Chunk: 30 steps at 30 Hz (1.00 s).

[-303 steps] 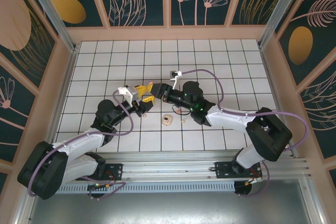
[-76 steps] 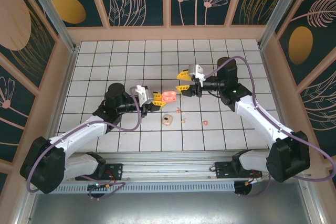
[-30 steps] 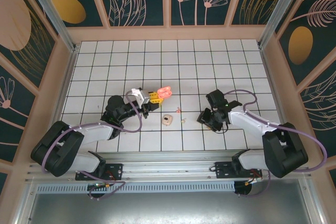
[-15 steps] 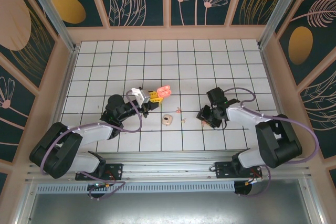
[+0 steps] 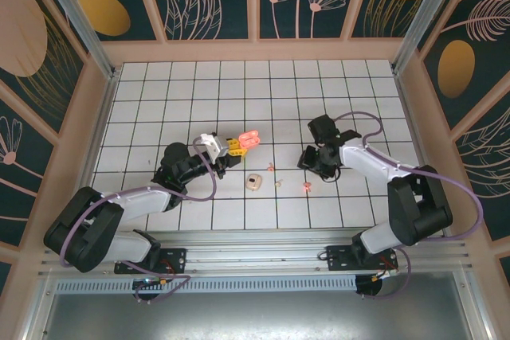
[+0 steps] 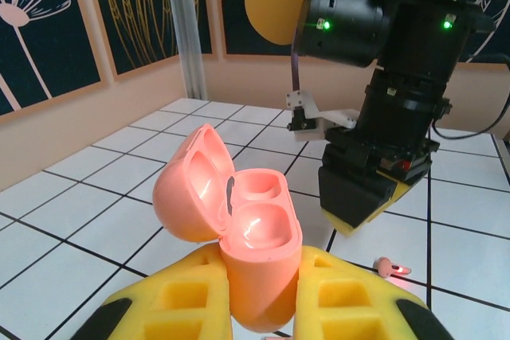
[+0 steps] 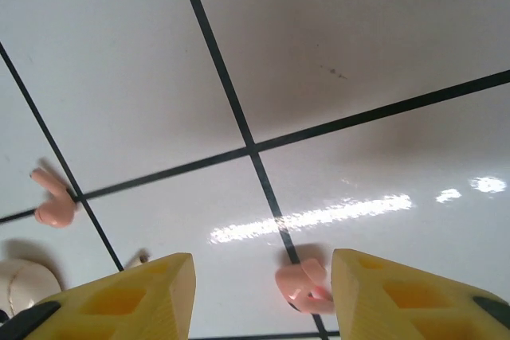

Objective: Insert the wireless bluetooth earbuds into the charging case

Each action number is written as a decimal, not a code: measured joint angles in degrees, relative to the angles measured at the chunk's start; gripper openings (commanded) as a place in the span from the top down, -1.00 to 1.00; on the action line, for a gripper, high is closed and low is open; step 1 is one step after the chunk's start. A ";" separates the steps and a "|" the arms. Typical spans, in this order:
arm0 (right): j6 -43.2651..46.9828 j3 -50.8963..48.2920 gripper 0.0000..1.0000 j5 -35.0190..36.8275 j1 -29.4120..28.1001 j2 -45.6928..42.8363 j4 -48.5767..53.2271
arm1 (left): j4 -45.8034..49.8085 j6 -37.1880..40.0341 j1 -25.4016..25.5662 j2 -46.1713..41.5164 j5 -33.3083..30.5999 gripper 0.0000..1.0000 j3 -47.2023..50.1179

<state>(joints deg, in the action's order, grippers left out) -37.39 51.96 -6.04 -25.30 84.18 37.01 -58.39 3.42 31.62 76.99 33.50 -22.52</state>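
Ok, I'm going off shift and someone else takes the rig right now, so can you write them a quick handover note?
The left claw is shut on the pink charging case, held above the tiles with its lid open; both wells look empty.
The right claw is open and low over the tiles, with a pink earbud lying near its fingers, not gripped.
On the tiles between the arms lie a second pink earbud, a cream earbud and a cream case.
Done: the pink case is in hand and open.
Left: no earbud is seated yet; all remain to be inserted.
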 measured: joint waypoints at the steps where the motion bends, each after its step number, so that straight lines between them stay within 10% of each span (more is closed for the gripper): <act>1: 1.16 0.48 0.04 0.07 -0.04 0.07 1.05 | 0.07 0.00 0.00 -0.02 0.00 0.88 -0.02; 30: 13.51 3.19 0.38 0.94 -3.58 12.26 5.95 | 3.37 0.24 0.00 -0.61 0.07 0.88 -1.77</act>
<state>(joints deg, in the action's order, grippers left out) -23.88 55.16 -5.10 -28.88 96.44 42.96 -55.02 3.66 31.62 76.38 33.56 -24.29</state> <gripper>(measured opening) 0.320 0.162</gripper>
